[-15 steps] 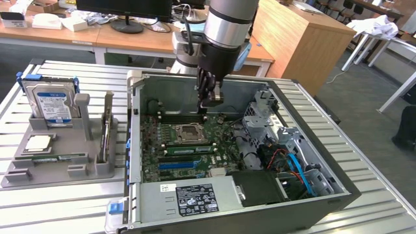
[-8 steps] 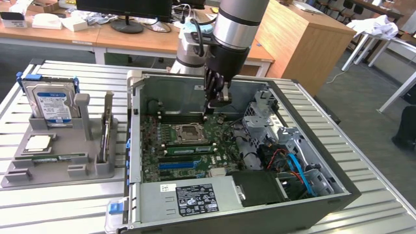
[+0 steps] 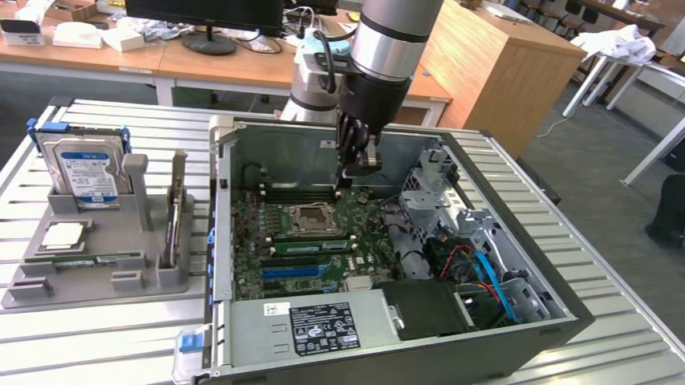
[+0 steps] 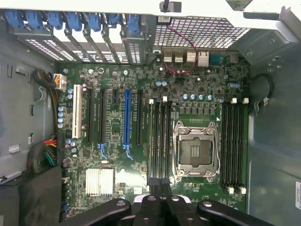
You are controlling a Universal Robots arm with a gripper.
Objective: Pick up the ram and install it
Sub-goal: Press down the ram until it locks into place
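A long green circuit-board stick, the ram (image 3: 99, 258), lies flat in the grey holder (image 3: 107, 281) at the exterior view's left, outside the computer case. My gripper (image 3: 349, 181) hangs inside the open case (image 3: 557, 313) above the motherboard (image 3: 321, 241), well away from that stick. In the wrist view the gripper (image 4: 159, 186) has its fingers pressed together, with nothing visible between them. They hover at one end of the black memory slots (image 4: 159, 141) beside the CPU socket (image 4: 195, 150). A second bank of black slots (image 4: 233, 143) lies on the socket's other side.
The holder also carries a silver hard drive (image 3: 83, 168) standing upright, a processor chip (image 3: 64, 234) and a tall narrow upright part (image 3: 173, 212). Drive cages and cables (image 3: 471, 241) crowd the case at the exterior view's right. A power supply (image 3: 310, 325) fills its near edge.
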